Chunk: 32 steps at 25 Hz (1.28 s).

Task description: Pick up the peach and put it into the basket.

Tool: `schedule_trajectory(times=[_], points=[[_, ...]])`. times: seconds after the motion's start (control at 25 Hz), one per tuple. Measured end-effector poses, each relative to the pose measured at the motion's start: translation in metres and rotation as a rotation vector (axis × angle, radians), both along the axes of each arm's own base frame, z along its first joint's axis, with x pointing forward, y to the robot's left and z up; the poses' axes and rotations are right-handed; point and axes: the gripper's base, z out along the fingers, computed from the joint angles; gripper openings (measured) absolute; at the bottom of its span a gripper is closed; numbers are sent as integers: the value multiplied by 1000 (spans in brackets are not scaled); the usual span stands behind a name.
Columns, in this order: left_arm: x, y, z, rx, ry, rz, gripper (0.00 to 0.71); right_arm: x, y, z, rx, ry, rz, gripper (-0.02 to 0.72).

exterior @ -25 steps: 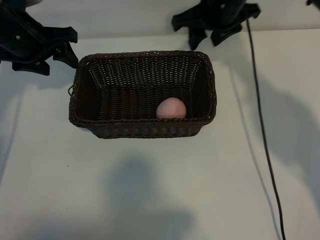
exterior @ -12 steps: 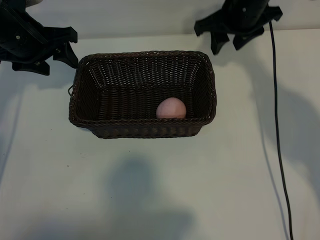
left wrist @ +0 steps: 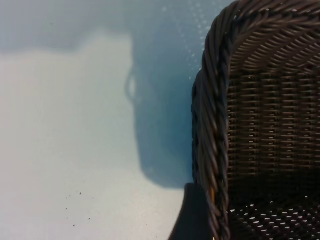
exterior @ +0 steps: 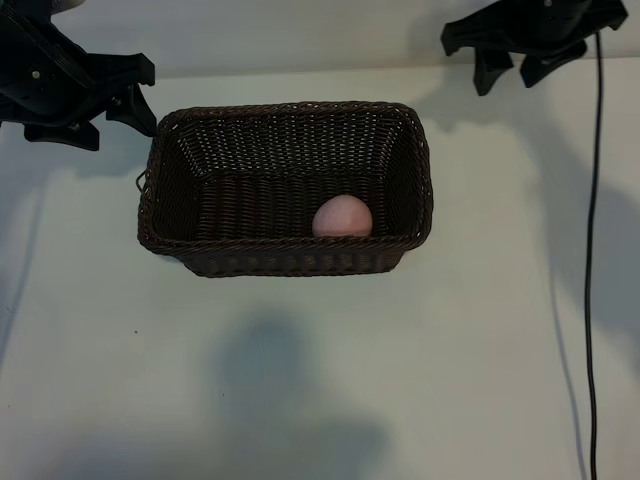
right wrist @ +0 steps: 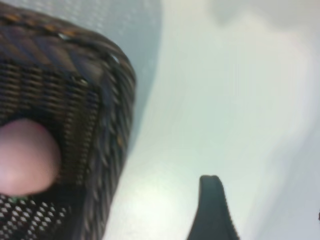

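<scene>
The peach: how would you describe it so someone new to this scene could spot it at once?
Find the large rectangular dark-brown woven wicker basket in the middle of the pale table. Inside it, against the near wall and right of centre, lies the small round pale-pink peach. It is the only thing in the basket and the only light, smooth object against the dark weave.

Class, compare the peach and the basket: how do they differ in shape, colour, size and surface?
The peach is round; the basket is rectangular with sloping sides. The peach is pale pink and smooth; the basket is dark brown and woven, with a braided rim. The peach is far smaller and lies inside the basket, near its right front corner. Neither is touched by a gripper.
</scene>
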Motion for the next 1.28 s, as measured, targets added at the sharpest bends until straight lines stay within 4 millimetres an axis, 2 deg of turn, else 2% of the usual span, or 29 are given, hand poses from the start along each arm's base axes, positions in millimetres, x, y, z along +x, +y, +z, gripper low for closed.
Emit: schedule_trajectory(times=[0.28,1.28], points=[[0,0,0,0,0,1,588,-6,-3,-15,-20,57,7,498],[0,0,0,0,0,1,588,-6,-3,-15,-19,56,7,498]])
